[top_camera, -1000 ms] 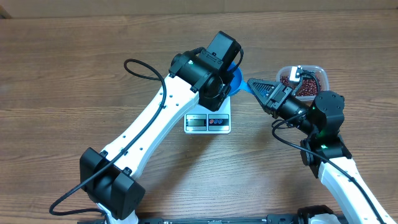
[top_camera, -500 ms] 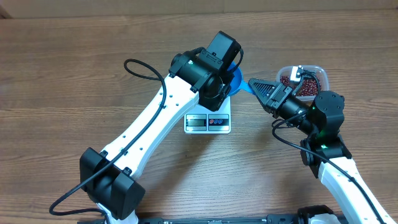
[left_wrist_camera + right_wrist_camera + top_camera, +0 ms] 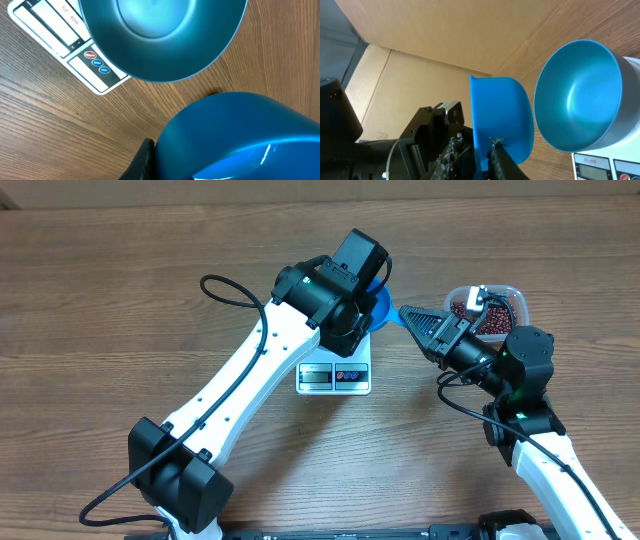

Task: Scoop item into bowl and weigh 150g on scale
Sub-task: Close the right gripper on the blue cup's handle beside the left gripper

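Observation:
The blue bowl [image 3: 160,35] sits empty on the white scale [image 3: 47,22], also seen in the right wrist view as bowl [image 3: 580,95] and scale [image 3: 605,162]. My right gripper [image 3: 475,145] is closing on a small blue scoop [image 3: 502,115], held just beside the bowl's rim; no beans show in it. The beans [image 3: 495,326] lie in the clear tub [image 3: 515,292] at the right. My left gripper [image 3: 360,265] hangs over the bowl, shut; one black finger [image 3: 143,162] shows against a glossy blue curved surface that I cannot identify.
The left arm crosses the table middle and hides most of the bowl from overhead. A cardboard wall stands along the far edge. The right arm's base is at the bottom right.

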Controlling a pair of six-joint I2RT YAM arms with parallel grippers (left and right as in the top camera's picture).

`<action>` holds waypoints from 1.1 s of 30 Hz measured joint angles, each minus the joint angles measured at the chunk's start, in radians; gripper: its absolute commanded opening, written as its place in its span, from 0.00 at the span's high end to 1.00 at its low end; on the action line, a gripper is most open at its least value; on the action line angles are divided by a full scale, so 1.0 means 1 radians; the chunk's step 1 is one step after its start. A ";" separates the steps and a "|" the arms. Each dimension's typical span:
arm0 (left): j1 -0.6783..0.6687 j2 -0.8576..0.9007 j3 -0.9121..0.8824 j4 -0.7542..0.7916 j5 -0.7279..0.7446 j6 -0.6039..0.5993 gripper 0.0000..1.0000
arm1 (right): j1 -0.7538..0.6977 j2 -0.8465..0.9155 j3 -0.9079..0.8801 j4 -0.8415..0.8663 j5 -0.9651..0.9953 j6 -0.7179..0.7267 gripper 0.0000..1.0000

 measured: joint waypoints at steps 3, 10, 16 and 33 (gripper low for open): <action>0.000 0.000 0.000 0.000 0.000 0.000 0.96 | 0.000 0.000 0.000 0.000 0.000 0.000 0.88; 0.000 0.000 0.000 0.000 0.001 0.000 0.96 | 0.000 0.000 0.000 -0.001 0.001 -0.001 0.96; 0.000 0.000 0.000 0.000 0.003 0.000 0.96 | 0.000 0.000 0.000 -0.001 0.000 -0.002 0.96; 0.000 0.000 0.000 -0.005 0.003 0.004 0.00 | 0.000 0.000 0.000 0.000 0.000 -0.002 0.96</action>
